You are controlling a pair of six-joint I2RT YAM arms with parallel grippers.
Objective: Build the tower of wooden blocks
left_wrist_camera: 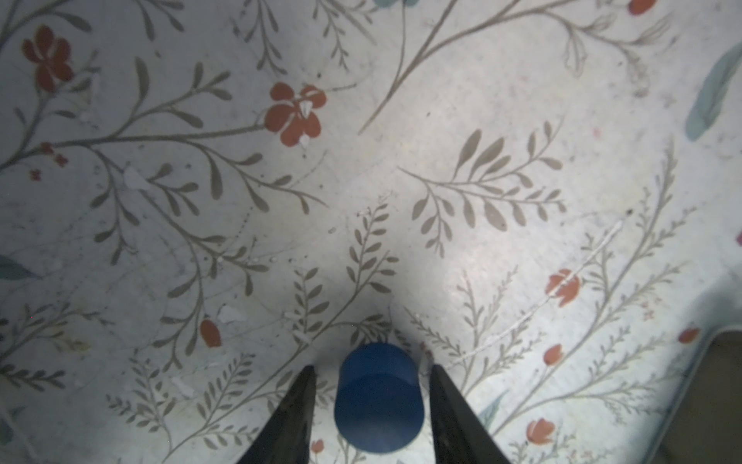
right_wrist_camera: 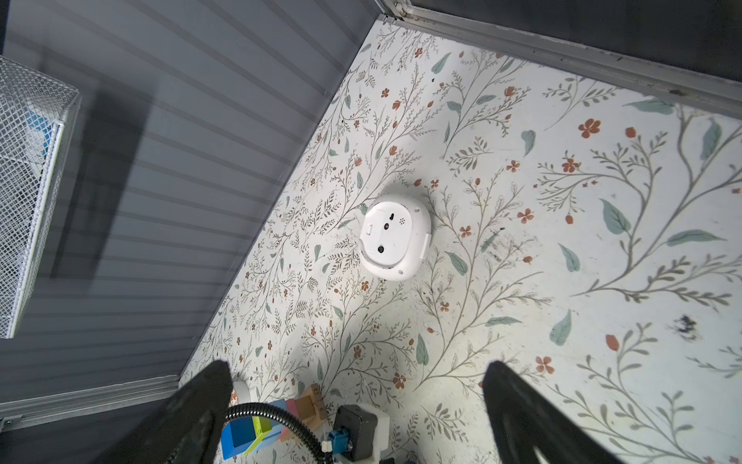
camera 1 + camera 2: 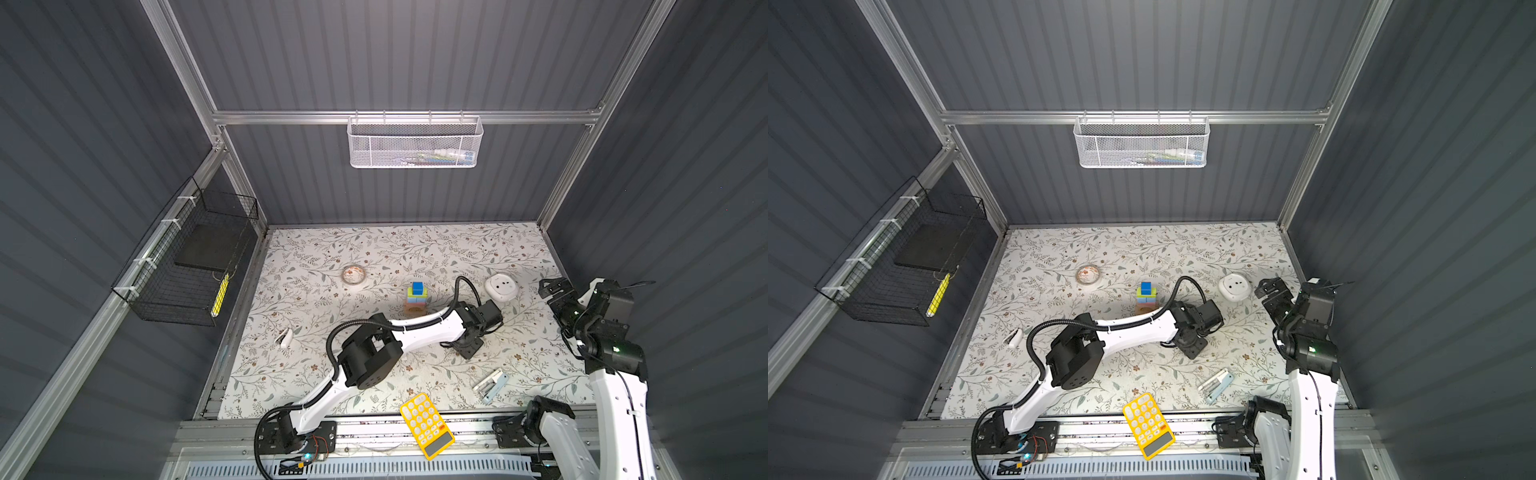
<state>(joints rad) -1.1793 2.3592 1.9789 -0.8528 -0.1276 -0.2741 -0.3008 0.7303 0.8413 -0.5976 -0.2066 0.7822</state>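
The tower (image 3: 415, 298) (image 3: 1146, 298) stands mid-table: tan blocks at the base, pink, light-blue and lime-green above, a dark-blue cube (image 3: 417, 286) on top. The right wrist view catches the tower (image 2: 281, 418) behind the left arm's cable. My left gripper (image 3: 465, 347) (image 3: 1192, 347) points down at the table, right of and nearer than the tower. In the left wrist view the left gripper (image 1: 373, 367) is open around a dark-blue short cylinder (image 1: 377, 401), with a narrow gap on each side. My right gripper (image 3: 552, 291) (image 2: 356, 367) hangs wide open and empty at the far right.
A white round device (image 3: 501, 287) lies right of the tower and a small round dish (image 3: 354, 275) to its left. A pale-blue stapler (image 3: 491, 385) and yellow calculator (image 3: 427, 424) lie near the front edge. A small white object (image 3: 285, 337) lies at the left. Wire baskets hang on the walls.
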